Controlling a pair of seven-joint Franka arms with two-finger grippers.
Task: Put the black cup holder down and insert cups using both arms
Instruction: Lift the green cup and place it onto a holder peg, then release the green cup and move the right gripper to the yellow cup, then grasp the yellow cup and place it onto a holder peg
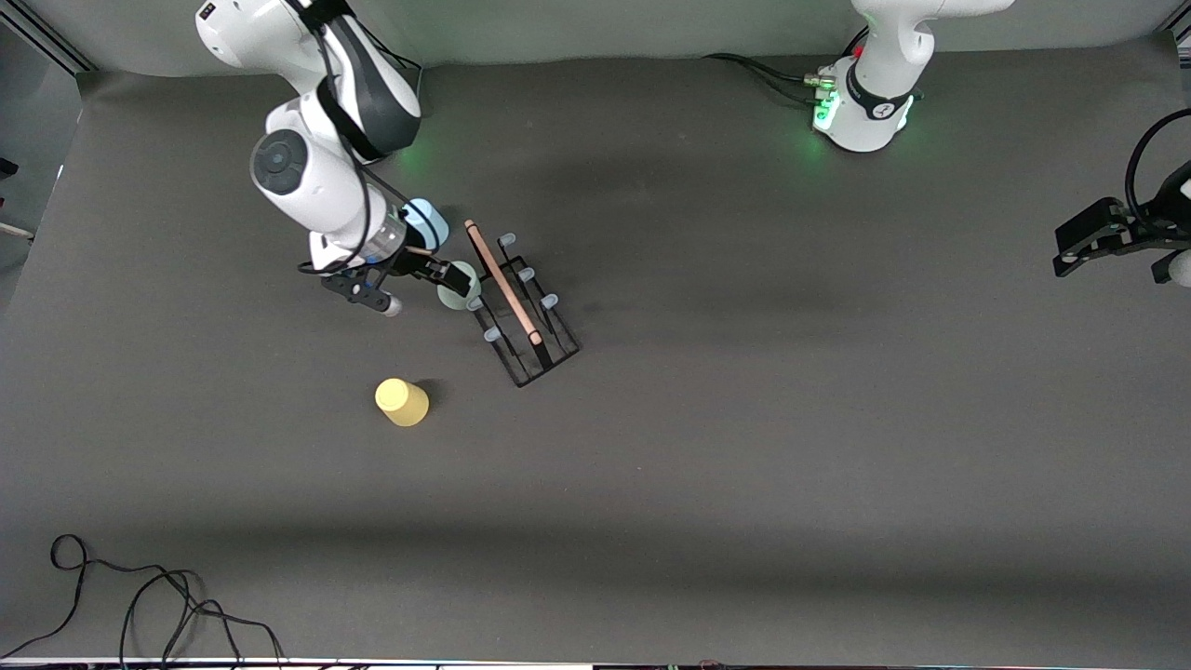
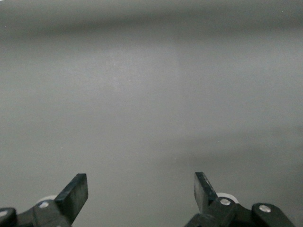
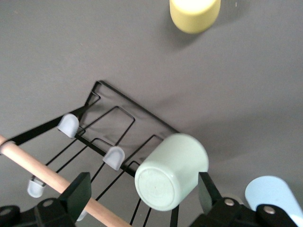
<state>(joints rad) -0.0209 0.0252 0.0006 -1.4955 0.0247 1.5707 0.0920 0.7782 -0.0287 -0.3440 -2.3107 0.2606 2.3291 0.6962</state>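
The black cup holder (image 1: 526,316) stands on the table with its wooden rod handle (image 1: 502,282) on top; it also shows in the right wrist view (image 3: 137,106). The pale green cup (image 1: 459,285) sits tilted on a prong on the rack's side toward the right arm's end, base outward (image 3: 170,170). My right gripper (image 1: 445,275) is open above it (image 3: 142,189), fingers apart from its sides. The light blue cup (image 1: 426,221) stands beside that gripper (image 3: 274,194). The yellow cup (image 1: 402,402) stands upside down nearer the camera (image 3: 195,14). My left gripper (image 1: 1107,251) waits open and empty (image 2: 141,187).
The left arm's base (image 1: 865,112) glows green at the table's back edge. Loose black cables (image 1: 140,605) lie at the near corner toward the right arm's end. The grey mat (image 1: 744,419) covers the table.
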